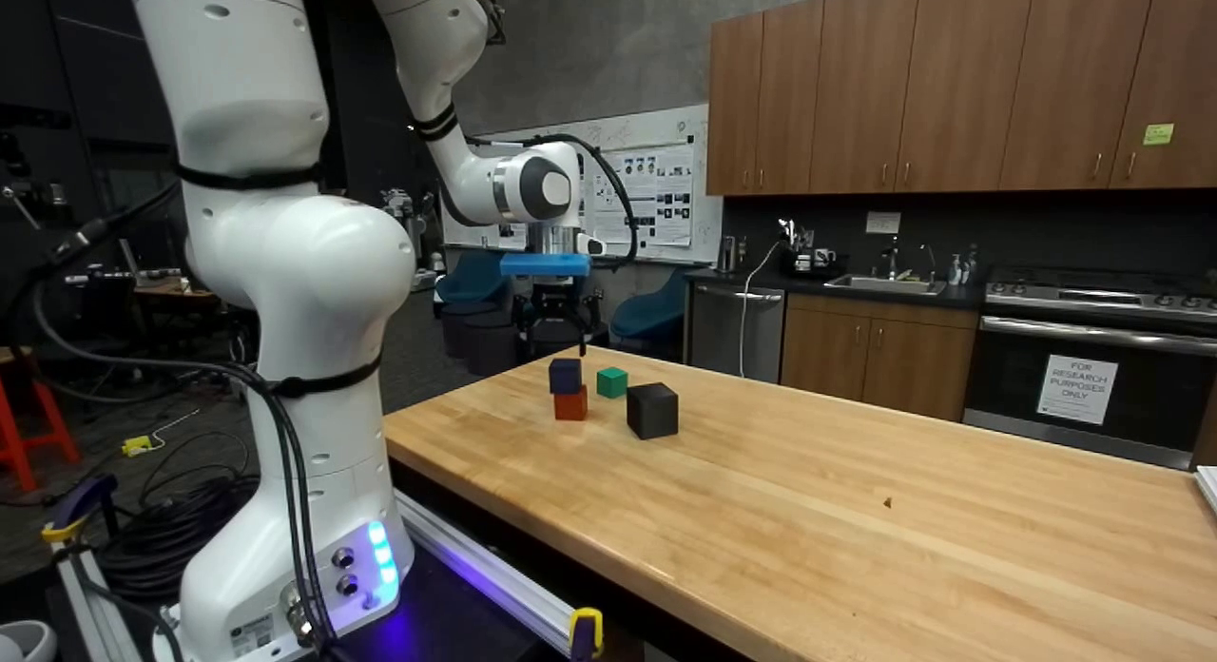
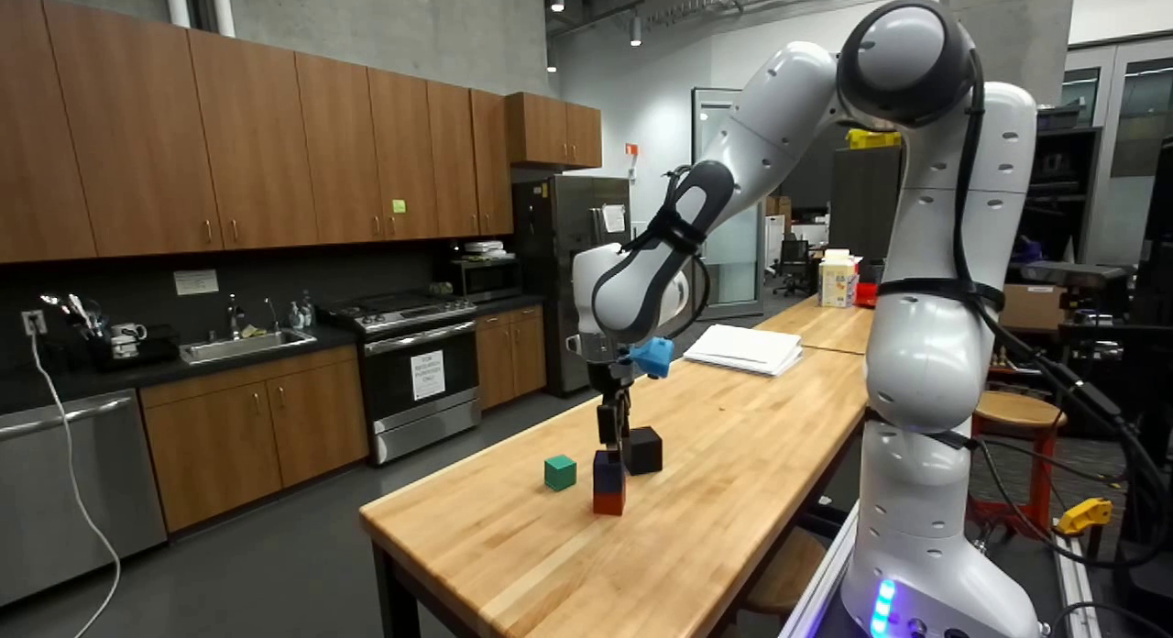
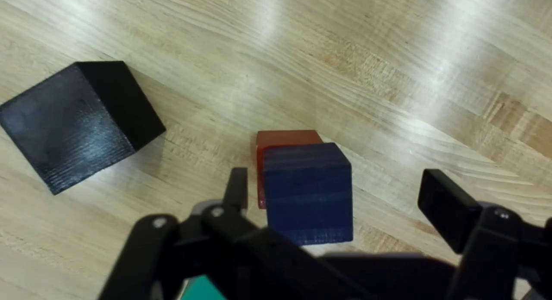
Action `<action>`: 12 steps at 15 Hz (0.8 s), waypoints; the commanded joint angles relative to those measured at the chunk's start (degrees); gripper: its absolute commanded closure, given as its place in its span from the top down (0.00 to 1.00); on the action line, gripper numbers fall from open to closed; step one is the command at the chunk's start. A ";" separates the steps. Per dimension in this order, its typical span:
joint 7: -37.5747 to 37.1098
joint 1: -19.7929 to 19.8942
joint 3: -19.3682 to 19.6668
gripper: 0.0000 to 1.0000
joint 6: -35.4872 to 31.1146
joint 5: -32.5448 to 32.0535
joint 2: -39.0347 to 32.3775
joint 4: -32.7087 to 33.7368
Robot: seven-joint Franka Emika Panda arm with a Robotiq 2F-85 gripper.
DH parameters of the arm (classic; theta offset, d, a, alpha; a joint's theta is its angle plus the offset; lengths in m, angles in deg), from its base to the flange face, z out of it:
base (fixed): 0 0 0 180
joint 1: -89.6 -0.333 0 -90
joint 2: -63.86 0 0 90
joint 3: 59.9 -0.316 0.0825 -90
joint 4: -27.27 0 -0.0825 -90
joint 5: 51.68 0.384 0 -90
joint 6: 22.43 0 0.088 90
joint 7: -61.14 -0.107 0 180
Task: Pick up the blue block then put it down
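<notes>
In the wrist view the gripper comes in from the bottom of the frame, its two fingers spread wide with nothing held. One finger stands a little left of centre, the second toward the lower right, and a gap shows on each side of the single blue block, just below the middle of the frame. The block rests on top of one red cube, which peeks out above and to the left of it. In both exterior views this stack of two stands near the middle of the frame's width.

Two more cubes are in sight. One larger black cube lies at the left of the wrist view, apart from the stack; one green cube shows at the bottom edge, mostly hidden.

All four are on one wooden table, reaching to the lower right in an exterior view. A single arm fills the right of an exterior view, with one blue piece near its wrist. Right of centre there lies one stack of papers.

Farther back are two teal chairs, one sink and one stove at right.
</notes>
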 commanded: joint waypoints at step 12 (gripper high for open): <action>4.21 0.79 -0.39 0.60 -0.51 -2.25 -11.83 7.85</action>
